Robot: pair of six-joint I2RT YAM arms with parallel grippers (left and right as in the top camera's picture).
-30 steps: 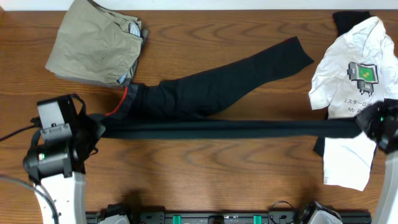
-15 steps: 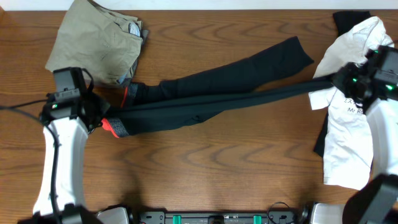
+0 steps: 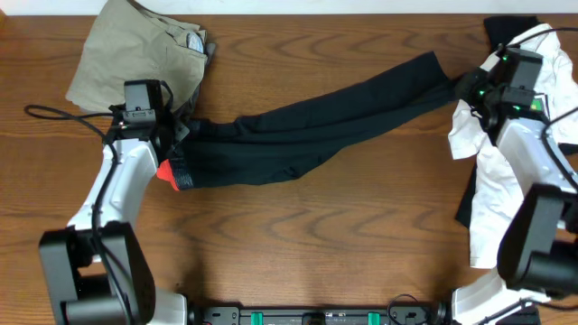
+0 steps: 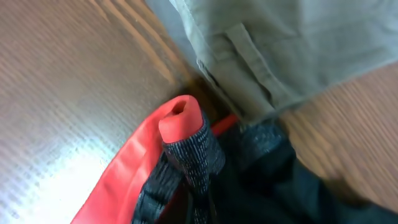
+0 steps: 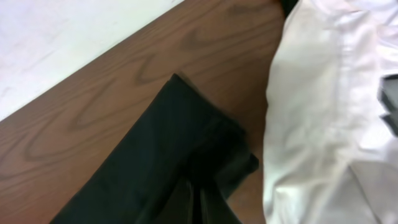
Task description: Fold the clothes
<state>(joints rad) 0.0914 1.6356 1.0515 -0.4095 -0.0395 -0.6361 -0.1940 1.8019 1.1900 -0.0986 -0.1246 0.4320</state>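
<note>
Fingers of the left gripper (image 3: 172,135) are closed on the red-edged waistband (image 4: 186,149) of the black trousers (image 3: 316,126), and the right gripper (image 3: 468,88) clamps the end of one leg. The trousers lie lengthwise on the table (image 3: 316,244), with khaki trousers (image 3: 135,63) touching their waistband end and a white T-shirt (image 3: 506,208) just past their cuffs.

At the fingers of your left gripper (image 3: 174,143), the black trousers (image 3: 307,135) are thin matt cloth, their waistband (image 4: 189,152) a speckled grey knit edged in smooth red-orange. Just beyond, the khaki trousers (image 4: 280,50) are coarser woven cloth. The table (image 3: 298,244) is grained wood with a soft sheen. Beside the fingers of your right gripper (image 3: 468,88), the white T-shirt (image 5: 317,112) is smooth matt cloth.
</note>
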